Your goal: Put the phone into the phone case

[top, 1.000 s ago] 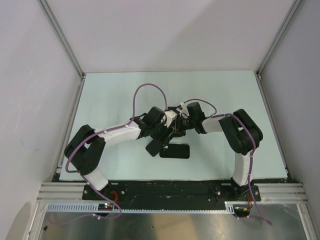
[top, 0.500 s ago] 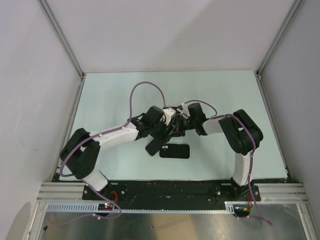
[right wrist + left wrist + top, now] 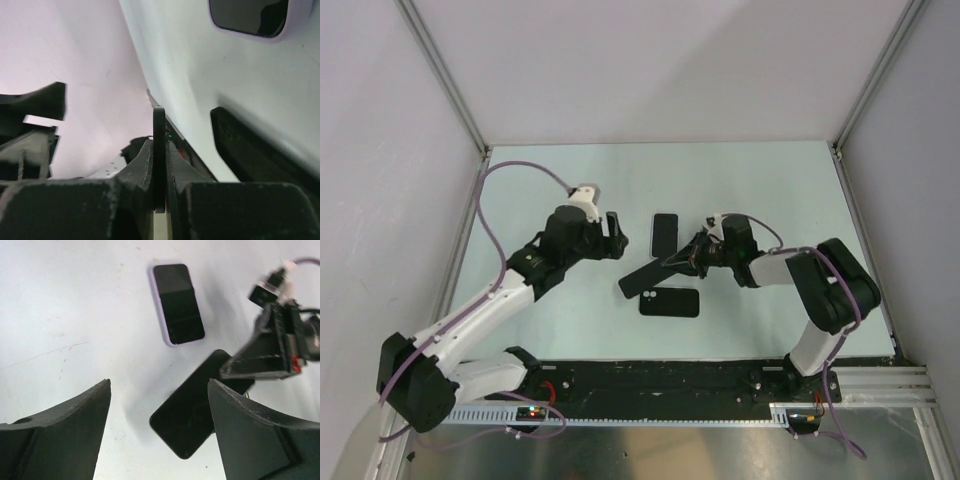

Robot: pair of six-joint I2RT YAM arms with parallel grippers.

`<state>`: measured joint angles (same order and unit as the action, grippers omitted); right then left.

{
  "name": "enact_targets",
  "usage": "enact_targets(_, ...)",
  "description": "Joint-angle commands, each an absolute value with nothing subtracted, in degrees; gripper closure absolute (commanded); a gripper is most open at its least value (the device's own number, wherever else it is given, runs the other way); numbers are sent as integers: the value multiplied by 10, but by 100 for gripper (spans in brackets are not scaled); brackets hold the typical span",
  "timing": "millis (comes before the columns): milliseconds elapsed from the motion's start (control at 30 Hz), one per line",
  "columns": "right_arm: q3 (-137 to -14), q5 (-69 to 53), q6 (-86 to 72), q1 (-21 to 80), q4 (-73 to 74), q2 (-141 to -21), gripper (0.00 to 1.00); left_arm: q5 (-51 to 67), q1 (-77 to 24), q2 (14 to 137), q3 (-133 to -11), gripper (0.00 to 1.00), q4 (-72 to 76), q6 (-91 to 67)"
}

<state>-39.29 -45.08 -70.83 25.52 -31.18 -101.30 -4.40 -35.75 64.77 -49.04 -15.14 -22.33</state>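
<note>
My right gripper (image 3: 680,264) is shut on the end of a thin black phone (image 3: 638,279) and holds it tilted just above the table. The right wrist view shows its edge (image 3: 159,150) pinched between the fingers. A flat black rectangle (image 3: 669,302), apparently a case, lies on the table right below the phone. A lilac-rimmed slab with a dark face (image 3: 664,235) lies just behind; I cannot tell whether it is an empty case. My left gripper (image 3: 612,232) is open and empty, left of the phone. In its wrist view (image 3: 159,385) the phone (image 3: 192,417) sits between its fingers, farther off.
The pale green table (image 3: 540,190) is fenced by grey walls and metal posts at the back corners. A black rail (image 3: 660,378) runs along the near edge. The lilac slab also shows in the left wrist view (image 3: 177,304) and the right wrist view (image 3: 300,25).
My left arm has let go and pulled back to the left, away from the centre. The lilac-rimmed slab is now uncovered. My right gripper still holds the black phone.
</note>
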Motion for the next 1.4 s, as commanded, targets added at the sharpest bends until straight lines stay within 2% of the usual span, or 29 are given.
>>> enact_targets(0, -362, -418, -823, 247, -351, -935, 100, -81, -337, 622, -465, 19, -173, -309)
enact_targets(367, -260, -293, -900, 245, -235, -745, 100, -59, -336, 643, -438, 22, -180, -367)
enact_targets(633, -183, -190, -831, 258, -145, -557, 100, -47, -348, 701, -440, 32, -175, -424)
enact_targets(833, -137, -52, -763, 312, -93, -443, 100, -70, -369, 720, -424, 32, -147, -475)
enact_targets(1133, -107, 111, -679, 426, -168, -461, 100, -61, -388, 744, -386, 38, -95, -493)
enact_targets(1367, -96, 134, -644, 449, -223, -491, 100, -43, -405, 750, -333, 44, -35, -510)
